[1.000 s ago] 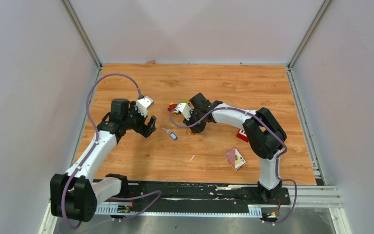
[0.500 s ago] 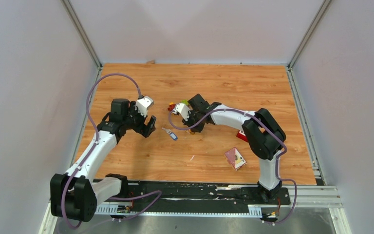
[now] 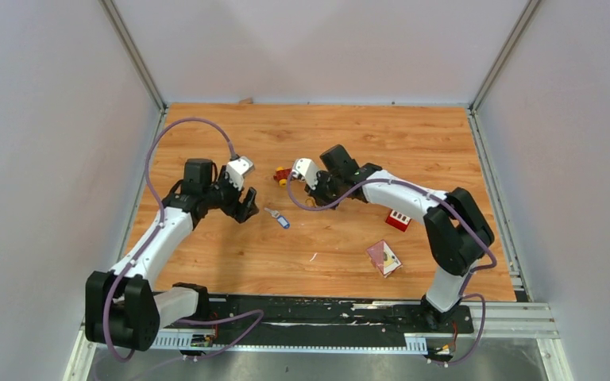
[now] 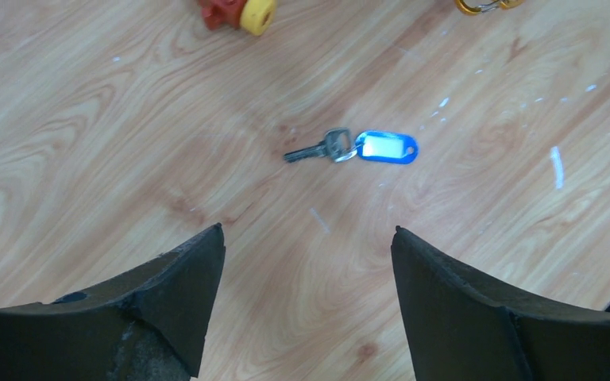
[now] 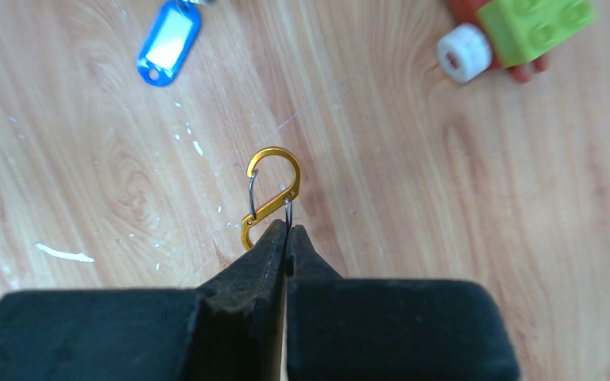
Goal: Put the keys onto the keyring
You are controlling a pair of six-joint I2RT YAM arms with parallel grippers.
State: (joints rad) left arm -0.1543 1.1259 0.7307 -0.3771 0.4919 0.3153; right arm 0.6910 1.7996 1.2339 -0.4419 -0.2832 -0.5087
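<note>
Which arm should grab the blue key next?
Left. The left hand is open with the blue key lying just ahead of it; the right hand is shut on the gold keyring, so it is busy.

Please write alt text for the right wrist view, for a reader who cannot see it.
The fingers of the right gripper are shut on a gold keyring, over a wooden table. A blue key tag lies upper left, a green toy upper right.
</note>
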